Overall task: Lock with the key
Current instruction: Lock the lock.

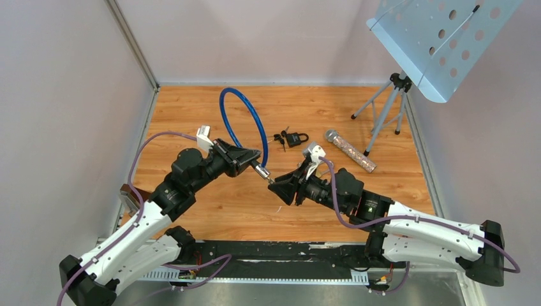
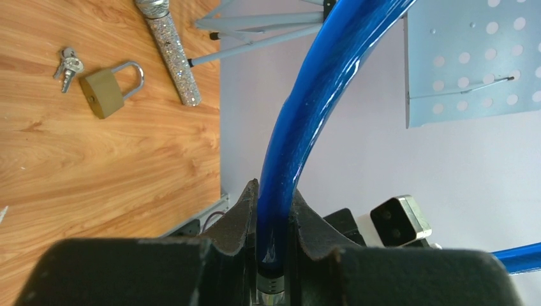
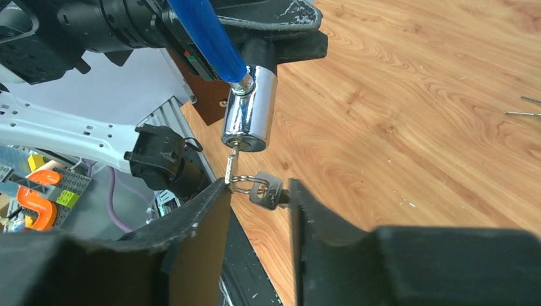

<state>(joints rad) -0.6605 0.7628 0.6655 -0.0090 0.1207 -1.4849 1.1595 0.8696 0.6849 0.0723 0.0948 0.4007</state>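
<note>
My left gripper (image 1: 247, 159) is shut on the blue cable lock (image 1: 242, 118) and holds it off the table; the left wrist view shows the cable (image 2: 306, 121) pinched between the jaws (image 2: 274, 213), just above its metal end. The chrome lock cylinder (image 3: 249, 108) hangs below that grip. A key (image 3: 231, 162) sits in its keyhole, with a ring and a second key (image 3: 265, 190) dangling from it. My right gripper (image 3: 258, 194) is open, its fingertips on either side of the dangling key, just below the cylinder (image 1: 261, 172).
A brass padlock (image 1: 296, 138) with small keys (image 1: 279, 138) lies on the wooden table behind the grippers. A glittery microphone (image 1: 349, 150) lies to the right. A music stand (image 1: 440, 44) on a tripod stands at the back right. Grey walls enclose the table.
</note>
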